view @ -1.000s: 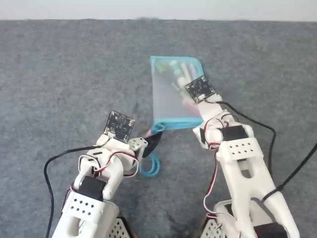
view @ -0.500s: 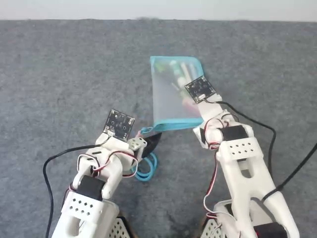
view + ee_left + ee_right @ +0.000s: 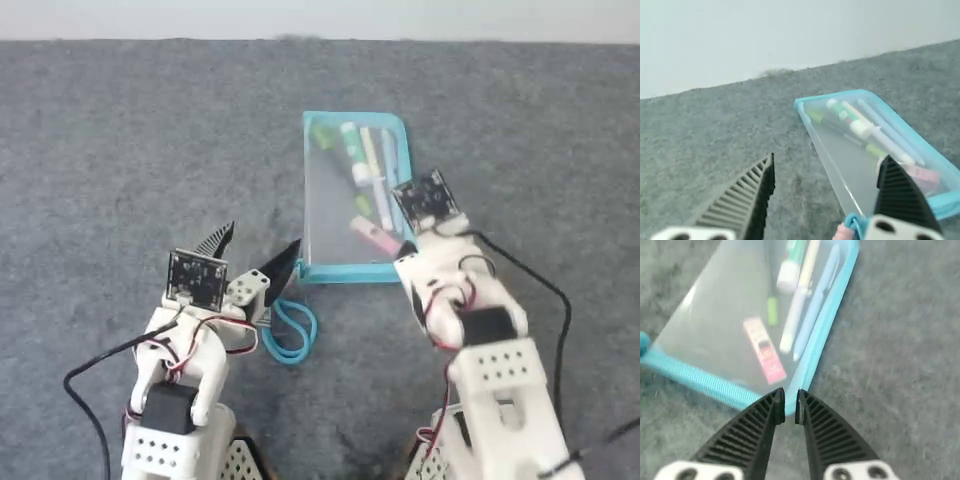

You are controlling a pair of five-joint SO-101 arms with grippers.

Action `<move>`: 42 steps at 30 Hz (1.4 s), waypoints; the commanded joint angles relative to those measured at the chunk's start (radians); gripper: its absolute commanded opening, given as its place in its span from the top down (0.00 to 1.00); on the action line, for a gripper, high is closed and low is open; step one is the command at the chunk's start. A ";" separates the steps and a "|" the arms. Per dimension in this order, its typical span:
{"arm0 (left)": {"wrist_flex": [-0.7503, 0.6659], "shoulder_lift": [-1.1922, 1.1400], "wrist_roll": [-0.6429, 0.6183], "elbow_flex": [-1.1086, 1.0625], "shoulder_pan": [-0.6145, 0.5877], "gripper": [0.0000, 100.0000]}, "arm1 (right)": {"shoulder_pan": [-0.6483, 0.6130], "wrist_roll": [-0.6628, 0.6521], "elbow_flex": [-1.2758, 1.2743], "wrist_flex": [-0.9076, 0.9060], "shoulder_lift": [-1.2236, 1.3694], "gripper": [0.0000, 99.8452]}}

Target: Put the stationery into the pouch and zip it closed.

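Note:
The clear pouch (image 3: 345, 195) with blue trim lies flat mid-table, holding pens, a marker and a pink eraser (image 3: 372, 236). Its blue wrist strap (image 3: 292, 330) loops on the carpet off the near left corner. My left gripper (image 3: 250, 252) hangs open just left of that corner, nothing between its fingers (image 3: 747, 195); its wrist view looks over the pouch (image 3: 865, 145) and the strap's end (image 3: 852, 222). My right gripper (image 3: 403, 247) stands over the near right corner, shut to a thin slit (image 3: 789, 400), with the pouch's trim (image 3: 820, 335) under its tips.
Grey carpet (image 3: 120, 140) covers the table, with a pale wall along the far edge (image 3: 790, 35). Both arms' bases and cables occupy the near side. Open carpet lies left, right and beyond the pouch.
My left gripper has risen and shifted slightly left. The pouch has dropped from a skewed pose to lie flat. My right arm has risen slightly over the pouch's near right corner.

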State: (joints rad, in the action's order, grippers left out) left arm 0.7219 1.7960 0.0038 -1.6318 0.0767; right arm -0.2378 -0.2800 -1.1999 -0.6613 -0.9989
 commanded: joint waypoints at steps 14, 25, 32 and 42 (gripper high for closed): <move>-0.176 0.025 -0.011 -0.053 -0.017 0.69 | 0.002 0.011 -0.207 0.176 -0.374 0.96; -0.023 0.023 -0.014 -0.053 -0.008 0.69 | 0.004 0.011 -0.264 0.174 -0.415 0.96; -0.011 0.023 -0.014 -0.053 -0.012 0.69 | 0.062 0.011 -0.377 0.174 -0.417 0.96; 0.087 0.023 -0.011 -0.053 -0.017 0.69 | 0.271 0.011 -0.474 0.174 -0.417 0.96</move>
State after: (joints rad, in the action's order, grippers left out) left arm 0.7925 1.7960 0.0008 -1.6932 0.0675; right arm 0.0061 -0.2800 -1.6678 -0.5109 -1.3886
